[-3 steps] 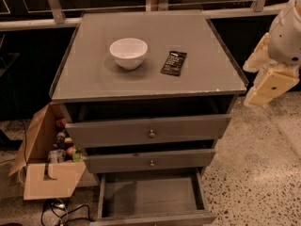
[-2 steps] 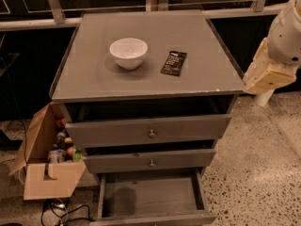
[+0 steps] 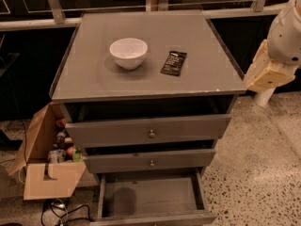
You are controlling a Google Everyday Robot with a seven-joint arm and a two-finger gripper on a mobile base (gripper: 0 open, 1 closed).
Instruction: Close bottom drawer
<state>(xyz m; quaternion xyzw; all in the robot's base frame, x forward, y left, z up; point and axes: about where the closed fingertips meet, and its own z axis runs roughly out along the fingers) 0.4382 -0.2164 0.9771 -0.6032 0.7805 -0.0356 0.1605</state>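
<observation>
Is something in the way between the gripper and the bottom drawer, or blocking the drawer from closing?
Nothing visible does. The bottom drawer stands open with a bare inside; the gripper is up right of the cabinet, only floor between.

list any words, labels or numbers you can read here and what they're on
No text can be read.
black packet on the cabinet top: print too blurred to read.
items in the cardboard box: labels too small.
gripper, right of the cabinet top, and open bottom drawer: no markings seen.
</observation>
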